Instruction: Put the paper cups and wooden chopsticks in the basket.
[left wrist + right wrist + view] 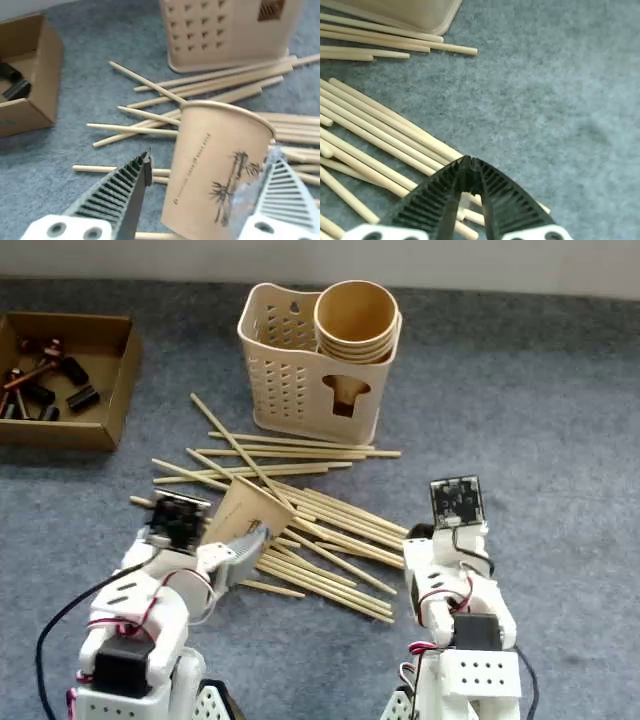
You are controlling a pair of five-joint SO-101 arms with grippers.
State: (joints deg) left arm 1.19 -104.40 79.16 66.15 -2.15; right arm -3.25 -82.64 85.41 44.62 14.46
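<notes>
Left gripper (210, 157) gapes wide, paper cup (215, 145) between its jaws, touching one finger only. Right gripper (470, 162) is pinched closed just over the chopsticks (380, 130); basket (290, 360) beyond both.

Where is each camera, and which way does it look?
High view: fixed above, looking down on the table, basket, left arm and right arm.
Left wrist view: on the left arm, facing the paper cup inside the open left end effector.
Right wrist view: on the right arm, facing down at chopsticks past the shut right end effector.
Shared: high and left wrist views both show that cup.
</notes>
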